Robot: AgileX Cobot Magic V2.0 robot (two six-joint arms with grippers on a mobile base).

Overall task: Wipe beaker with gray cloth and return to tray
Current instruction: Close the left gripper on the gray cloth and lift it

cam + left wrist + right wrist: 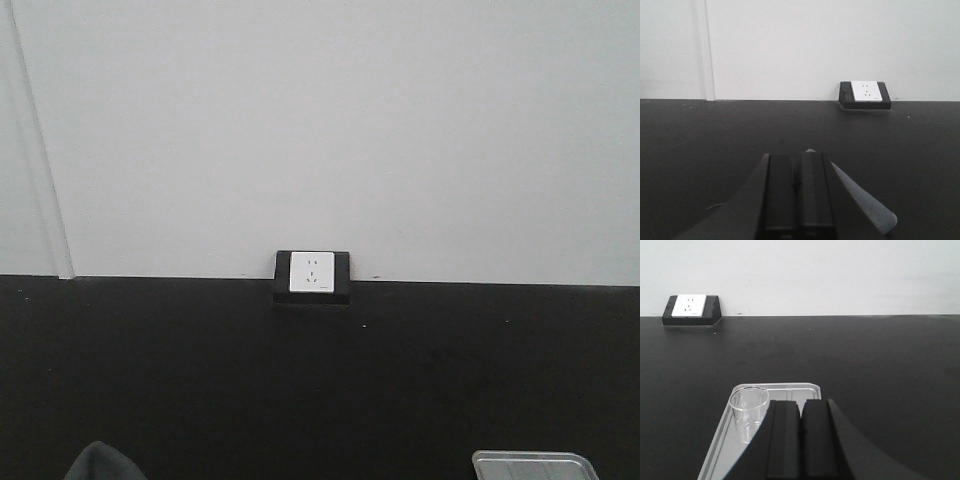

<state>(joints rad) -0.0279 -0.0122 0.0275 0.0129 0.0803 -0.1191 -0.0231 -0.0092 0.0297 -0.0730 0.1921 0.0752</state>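
The beaker (747, 415) is small, clear, cylindrical glass with faint markings. It stands upright and empty in the tray (790, 386), by the tray's far left corner. The tray is flat, shallow silver metal with rounded corners and a low raised rim. It lies level on the black bench (880, 370), nearer than the wall socket (310, 272) and to its right. The gray cloth (100, 464) lies bunched on the bench, nearer than the wall socket and to its left.

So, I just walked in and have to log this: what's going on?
Nothing looks held yet. The small clear glass beaker stands upright in the flat silver metal tray, beside the right gripper, which is shut and empty. The left gripper, also shut, sits next to the gray cloth on the black table.
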